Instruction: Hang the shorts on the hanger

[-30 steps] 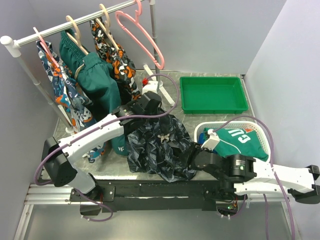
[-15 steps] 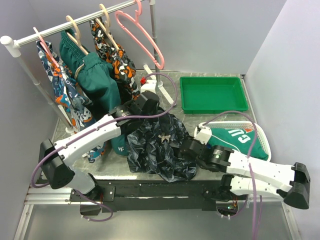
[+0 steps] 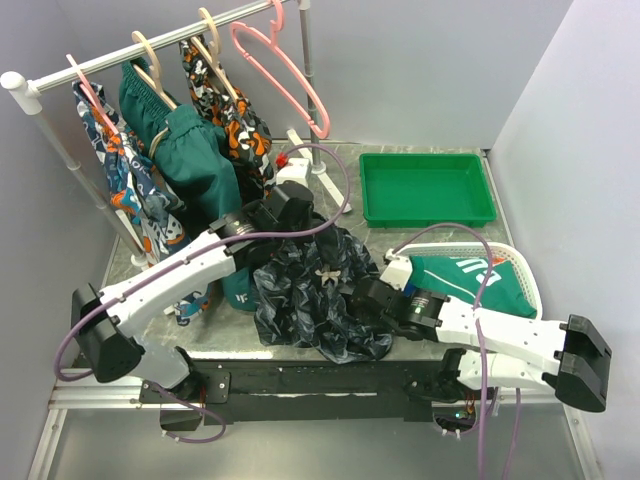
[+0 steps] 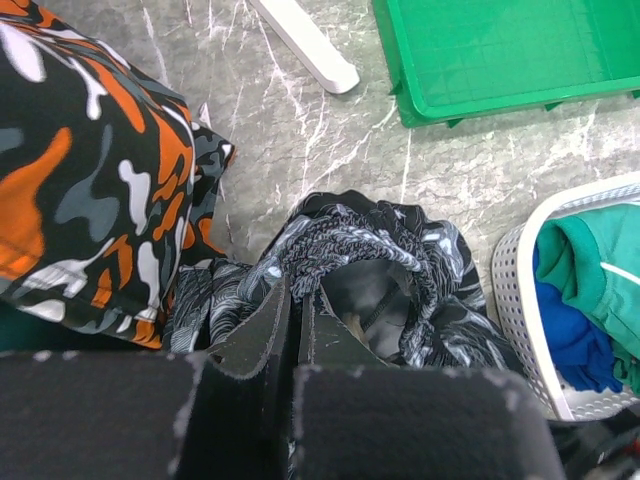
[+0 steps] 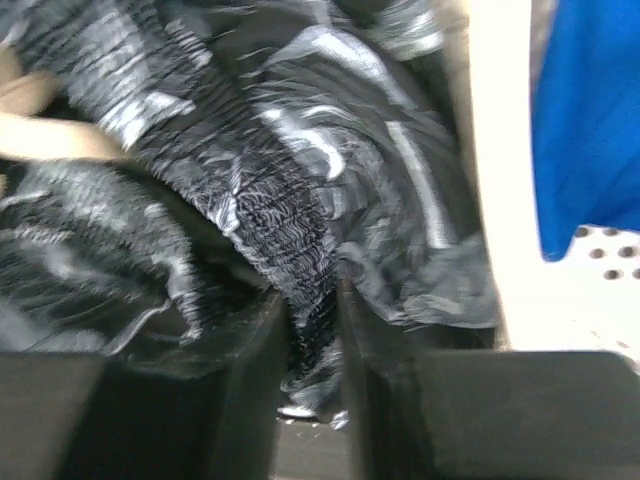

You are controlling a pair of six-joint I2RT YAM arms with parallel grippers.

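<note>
The camouflage shorts lie bunched on the table's front middle, white drawstring up. My left gripper is shut on the far edge of their waistband; in the left wrist view its jaws pinch the gathered band of the shorts. My right gripper is at the shorts' right edge; in the right wrist view its jaws are closed on the elastic waistband. The pink hanger hangs empty on the rail at the back, far above the shorts.
A rail at back left carries beige hangers with dark green shorts and orange patterned shorts. A green tray sits at back right. A white basket with a green jersey stands behind my right arm.
My right arm has moved down and its gripper has closed further on the shorts' right edge. My left gripper has stayed almost still with the waistband.
</note>
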